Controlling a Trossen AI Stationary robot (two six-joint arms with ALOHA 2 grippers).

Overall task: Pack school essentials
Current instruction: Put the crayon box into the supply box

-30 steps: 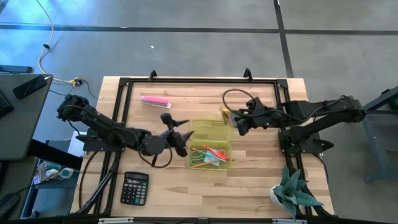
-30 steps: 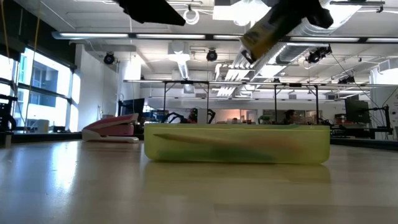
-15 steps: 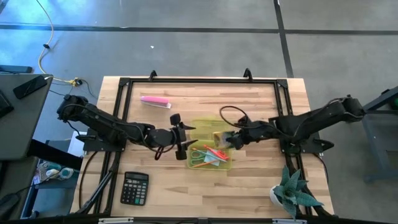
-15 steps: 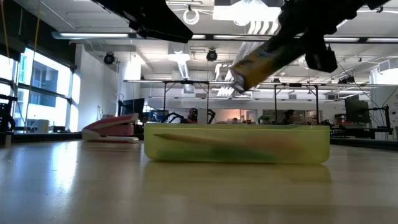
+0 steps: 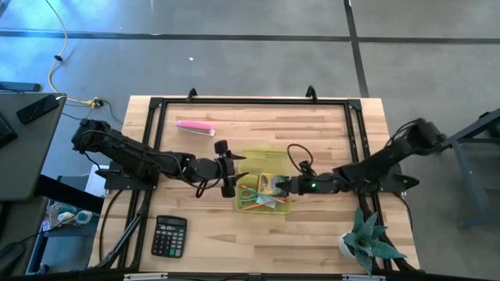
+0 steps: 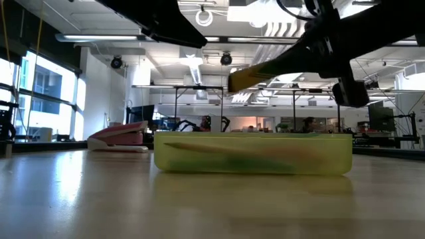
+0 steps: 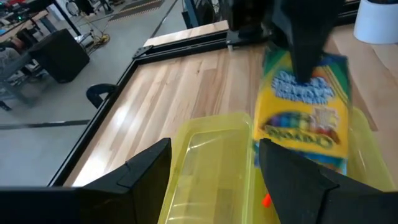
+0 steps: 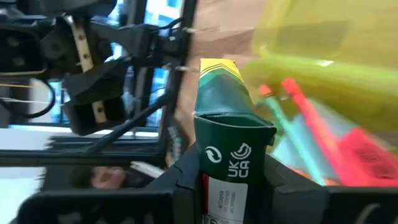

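Observation:
The yellow-and-green crayon box [image 5: 271, 184] hangs over the open translucent yellow-green case [image 5: 258, 161], with my right gripper [image 5: 283, 186] shut on it. In the low view the box [image 6: 265, 68] is a little above the case [image 6: 252, 162]. Green-handled scissors [image 5: 250, 200] and an orange pencil [image 5: 271, 191] lie in the case's near half. My left gripper [image 5: 233, 174] stands open at the case's left edge. In the left wrist view its fingers stand on either side of the case's clear lid [image 7: 208, 168]. I cannot tell whether they touch it. My right gripper pinches the crayon box at its green end [image 8: 227, 158] between its two fingers. The fingers come nearly level from the table's right and lie along the box. The box sticks out toward the table's left, its free yellow end [image 6: 236, 78] tipped slightly down, clear above the case.
A pink stapler [image 5: 195, 127] lies at the far left of the table. A calculator [image 5: 169, 236] sits at the near left. A potted plant [image 5: 367, 242] stands at the near right corner. A black frame [image 5: 250, 101] runs round the table top.
My right gripper has come down toward the table's near edge and a little left, carrying the crayon box from beside the case's far corner to just above its near half. The box has tipped from steeply slanted to almost level. My left gripper has edged toward the case and rolled.

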